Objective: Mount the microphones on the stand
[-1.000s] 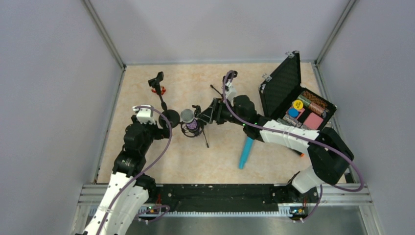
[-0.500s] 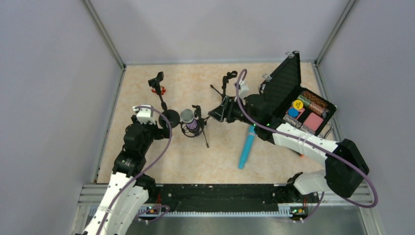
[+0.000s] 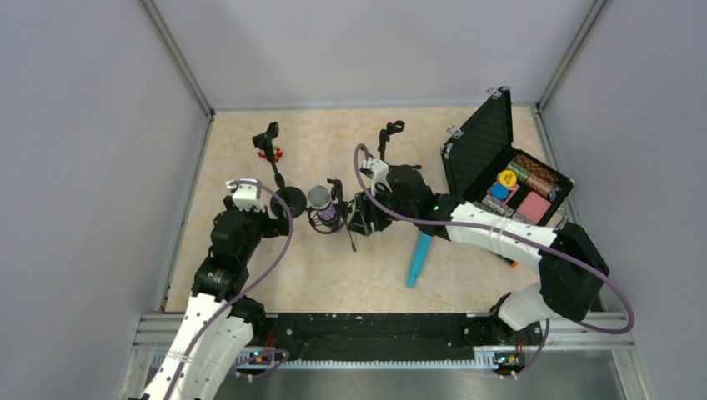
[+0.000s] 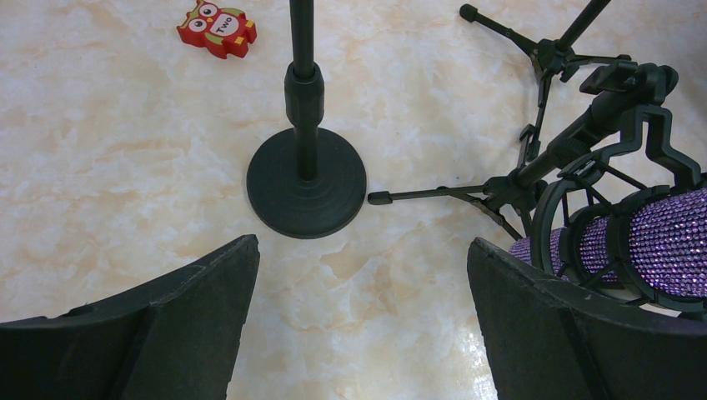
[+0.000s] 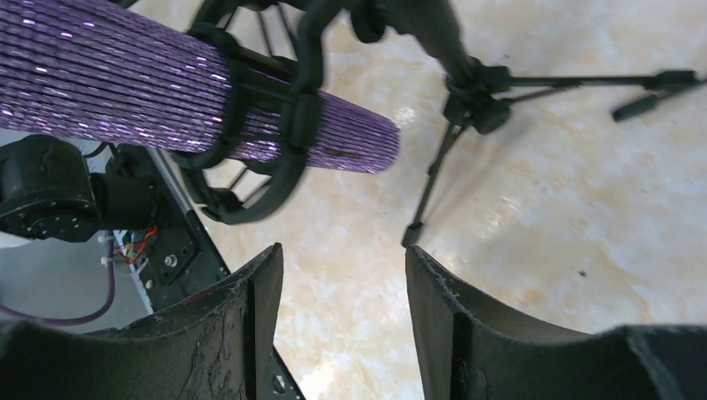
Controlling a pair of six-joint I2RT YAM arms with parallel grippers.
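The glittery purple microphone [image 3: 321,206] sits in the shock-mount cradle of a small tripod stand [image 3: 348,229] at mid table. It also shows in the left wrist view [image 4: 659,237] and the right wrist view [image 5: 142,83]. The turquoise microphone [image 3: 419,258] lies on the table. The black microphone is hidden under my right forearm, except for a bit of its orange end [image 3: 513,263]. My right gripper [image 3: 360,215] [image 5: 343,252] is open and empty just right of the purple microphone's tail. My left gripper [image 3: 279,218] [image 4: 363,244] is open and empty beside a round-base stand [image 3: 288,200] [image 4: 306,182].
A second tripod stand with a clip [image 3: 386,137] stands at the back middle. An open black case [image 3: 488,150] with coloured items is at the right. A red owl toy [image 3: 270,153] [image 4: 217,27] lies behind the round-base stand. Grey walls enclose the table.
My right gripper pulled back to the right from the purple microphone, then came back left and lower beside its tripod. The left arm has not moved.
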